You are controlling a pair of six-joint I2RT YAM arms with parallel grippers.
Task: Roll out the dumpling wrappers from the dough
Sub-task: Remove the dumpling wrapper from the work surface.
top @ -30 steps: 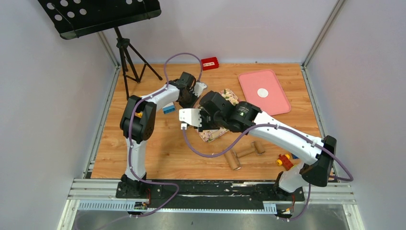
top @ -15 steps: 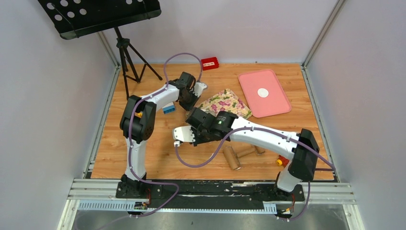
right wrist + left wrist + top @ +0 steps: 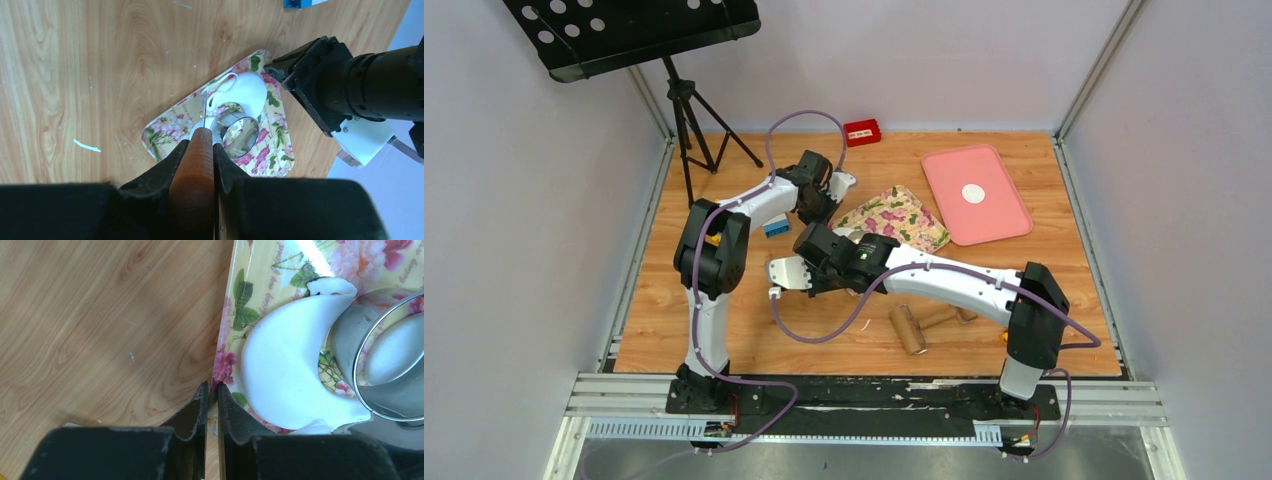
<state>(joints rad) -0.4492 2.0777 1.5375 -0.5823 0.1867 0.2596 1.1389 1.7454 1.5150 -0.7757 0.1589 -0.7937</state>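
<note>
Dough (image 3: 285, 375): a soft-looking crescent lay centre-right on the floral mat (image 3: 260, 280), beside the ring cutter (image 3: 380, 365); I'd lift its fat middle.
Left hand (image 3: 212, 390): narrow, nipped the mat's edge.
Right hand (image 3: 197, 145): gripped a wooden handle (image 3: 194, 175).

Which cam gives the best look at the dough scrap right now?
Left wrist: the dough fills mid-frame, a crescent lying on the floral tray beside the ring cutter. Right wrist shows the dough whole but small and far off. Top external: too small and crowded there to make it out.
</note>
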